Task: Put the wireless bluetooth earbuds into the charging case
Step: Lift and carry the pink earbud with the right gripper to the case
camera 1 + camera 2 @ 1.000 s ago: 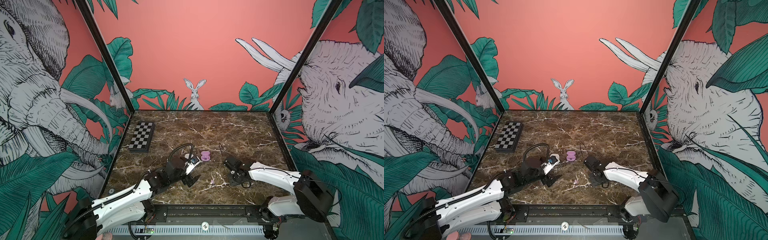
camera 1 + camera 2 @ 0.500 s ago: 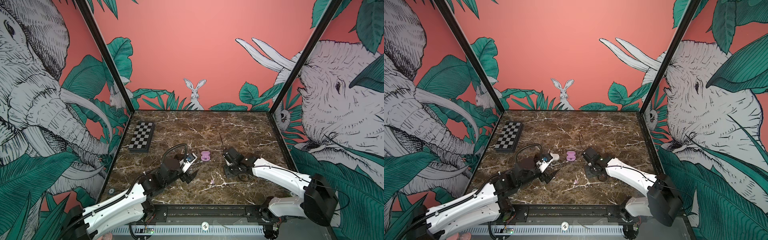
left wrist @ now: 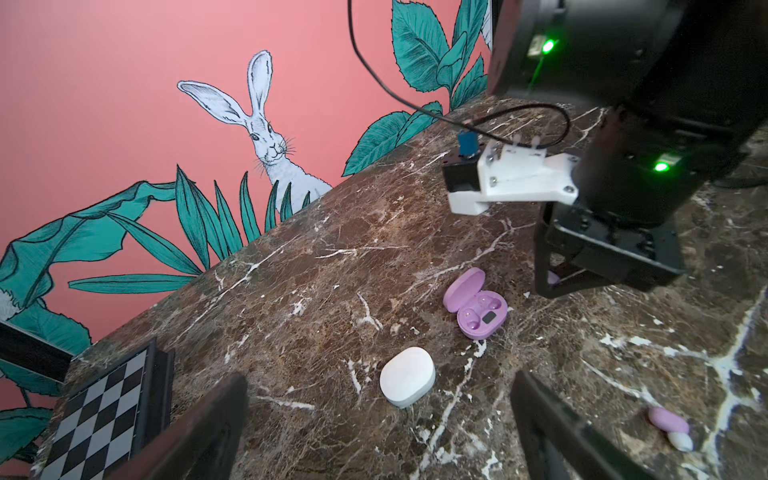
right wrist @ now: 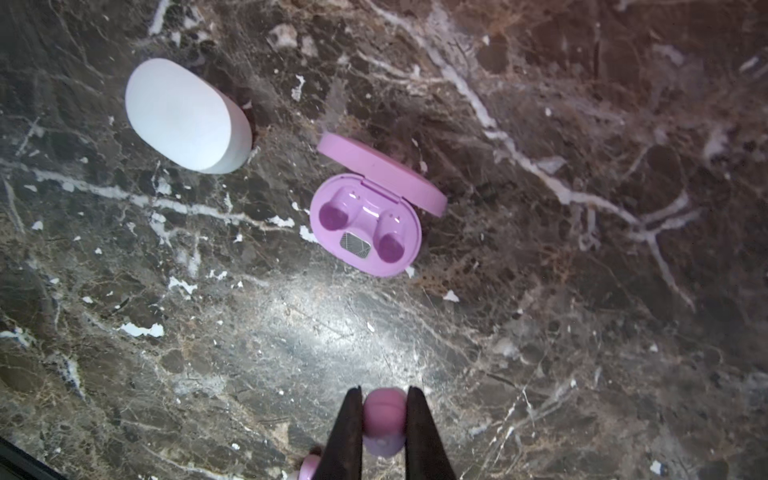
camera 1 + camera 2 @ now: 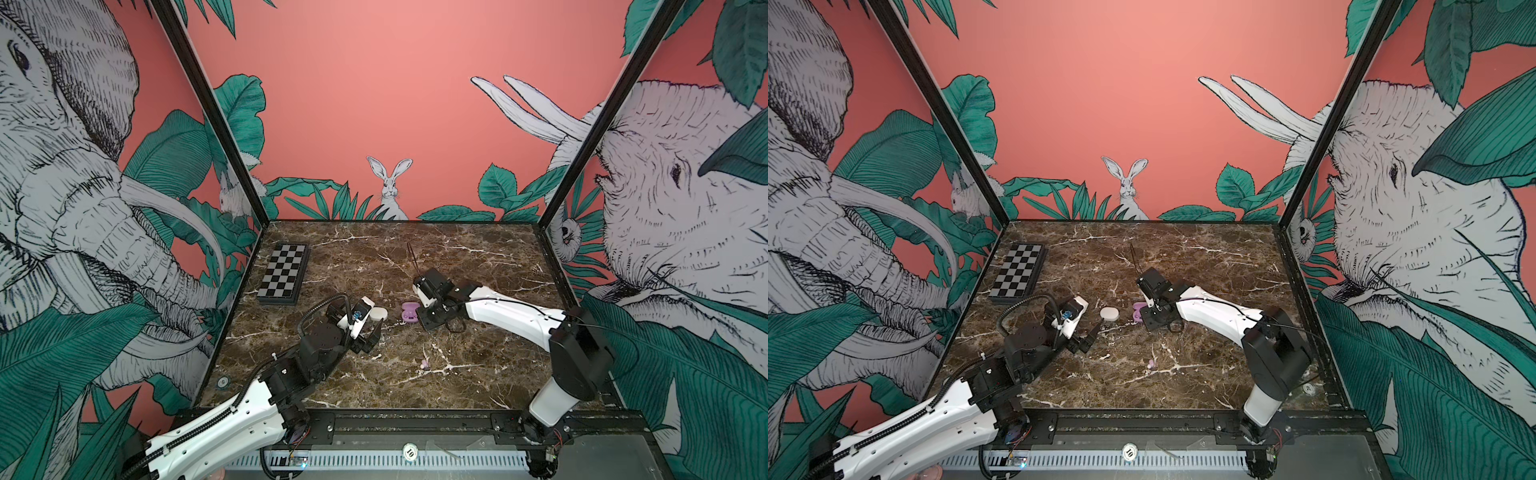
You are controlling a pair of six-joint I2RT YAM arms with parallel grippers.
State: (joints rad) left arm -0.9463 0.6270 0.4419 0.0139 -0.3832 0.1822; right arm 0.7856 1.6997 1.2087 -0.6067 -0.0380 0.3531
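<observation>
right claw (image 4: pixel 384 392) clamped on lilac earbud (image 4: pixel 384 417), just beside open lilac case (image 4: pixel 365 230), both sockets empty. left claw (image 3: pixel 376 380) spread wide, empty, near closed white case (image 3: pixel 407 382). second lilac earbud (image 3: pixel 669 426) loose on marble table (image 4: pixel 582 332).

Lilac charging case (image 4: pixel 365 224), grey hatched panel inside. Just beside it, plain white case (image 4: pixel 183 116). Near it, lilac earbud (image 4: pixel 384 419). Black-and-white chequered board (image 5: pixel 282 274). Brown marble table (image 5: pixel 478 257), white-veined.
</observation>
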